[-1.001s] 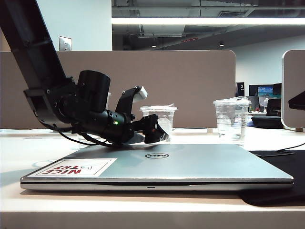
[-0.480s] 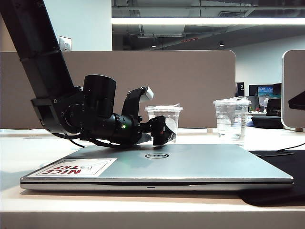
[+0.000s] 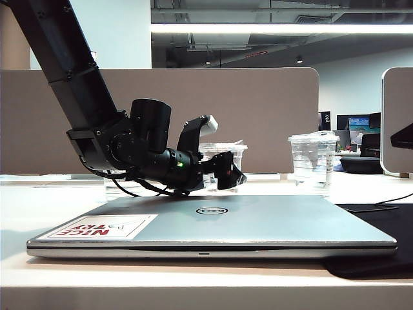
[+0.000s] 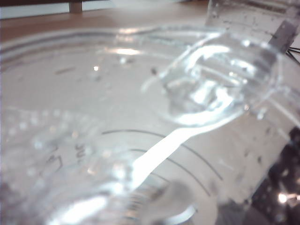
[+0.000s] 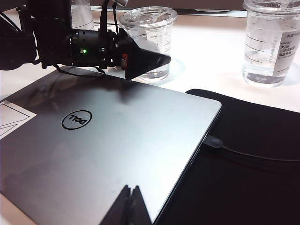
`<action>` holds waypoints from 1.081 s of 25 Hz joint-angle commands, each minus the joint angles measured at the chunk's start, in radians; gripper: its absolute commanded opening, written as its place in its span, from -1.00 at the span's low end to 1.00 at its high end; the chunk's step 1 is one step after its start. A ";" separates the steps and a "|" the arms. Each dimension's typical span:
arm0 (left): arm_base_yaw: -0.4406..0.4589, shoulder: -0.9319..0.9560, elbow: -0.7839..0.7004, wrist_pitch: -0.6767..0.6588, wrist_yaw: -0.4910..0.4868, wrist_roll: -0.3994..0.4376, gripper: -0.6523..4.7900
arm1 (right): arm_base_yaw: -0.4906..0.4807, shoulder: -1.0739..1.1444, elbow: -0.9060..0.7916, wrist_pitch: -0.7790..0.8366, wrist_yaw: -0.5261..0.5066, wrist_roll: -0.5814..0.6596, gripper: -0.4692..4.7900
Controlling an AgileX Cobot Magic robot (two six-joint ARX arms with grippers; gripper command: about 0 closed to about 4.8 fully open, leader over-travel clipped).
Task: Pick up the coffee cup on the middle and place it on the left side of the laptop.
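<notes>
Squat clear plastic coffee cup (image 5: pixel 149 41) stands mid-worktop, beyond silver-grey Dell laptop (image 3: pixel 219 223), unlifted. Your left tool (image 3: pixel 231 173) at cup, fingers apart. Right tool (image 5: pixel 130 206) together, near side. Grasp, carry, placement left remain.

coffee cup (image 5: pixel 151 33): clear glossy plastic, flat clear lid | laptop (image 5: pixel 108 154): smooth brushed silver-grey metal, soft sheen | mat (image 5: pixel 243 159): matt black, cloth-like | tabletop (image 5: pixel 211 56): smooth pale, slightly glossy | left end effector (image 5: pixel 140 63): matt black plastic; right end effector (image 5: pixel 127 206): dark matt fingertips
</notes>
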State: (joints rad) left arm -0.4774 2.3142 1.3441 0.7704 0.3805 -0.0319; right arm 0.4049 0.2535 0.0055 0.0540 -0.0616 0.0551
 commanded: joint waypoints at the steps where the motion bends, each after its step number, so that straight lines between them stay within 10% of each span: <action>1: -0.001 -0.002 0.002 -0.008 -0.002 0.003 0.87 | 0.001 -0.001 -0.004 0.018 -0.001 -0.003 -0.84; 8: -0.001 -0.002 0.002 -0.013 -0.002 0.005 0.26 | 0.001 -0.001 -0.004 0.018 -0.001 -0.003 -0.84; 27: 0.000 -0.210 -0.045 0.054 0.087 0.005 0.28 | 0.001 -0.001 -0.004 0.018 -0.001 -0.003 -0.84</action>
State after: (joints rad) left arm -0.4770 2.1304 1.3087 0.7975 0.4683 -0.0273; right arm 0.4049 0.2535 0.0055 0.0540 -0.0616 0.0551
